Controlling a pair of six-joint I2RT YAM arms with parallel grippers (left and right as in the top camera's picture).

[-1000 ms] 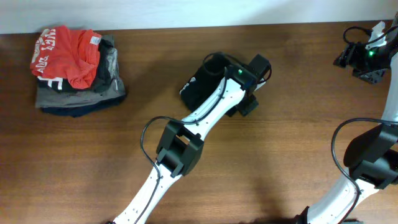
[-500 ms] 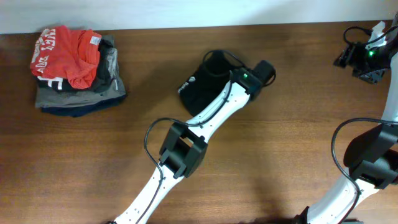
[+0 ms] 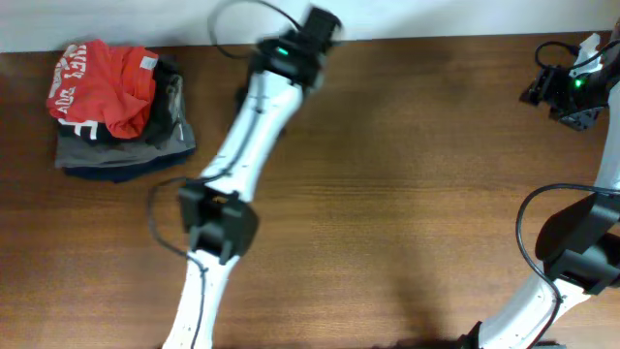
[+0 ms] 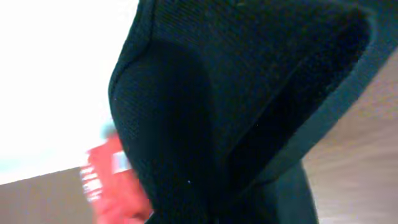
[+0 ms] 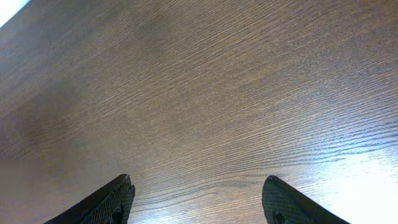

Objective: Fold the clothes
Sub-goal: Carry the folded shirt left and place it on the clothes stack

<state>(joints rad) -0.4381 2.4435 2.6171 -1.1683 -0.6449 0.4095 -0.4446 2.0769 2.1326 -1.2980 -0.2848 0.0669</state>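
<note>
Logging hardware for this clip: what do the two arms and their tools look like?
The left arm and right arm have white links, blocky black joints and looping black cables. Green lights glow near each wrist. The right tool has two dark, textured, tapering fingers.

a white tubular left arm (image 3: 250,114) and a matching white right arm (image 3: 533,296) carry boxy black joint housings (image 3: 218,218), thin looping black cables (image 3: 520,228) and green status lights (image 3: 281,50); the right gripper (image 5: 199,199) ends in dark, grainy pointed fingertips (image 5: 115,200).
</note>
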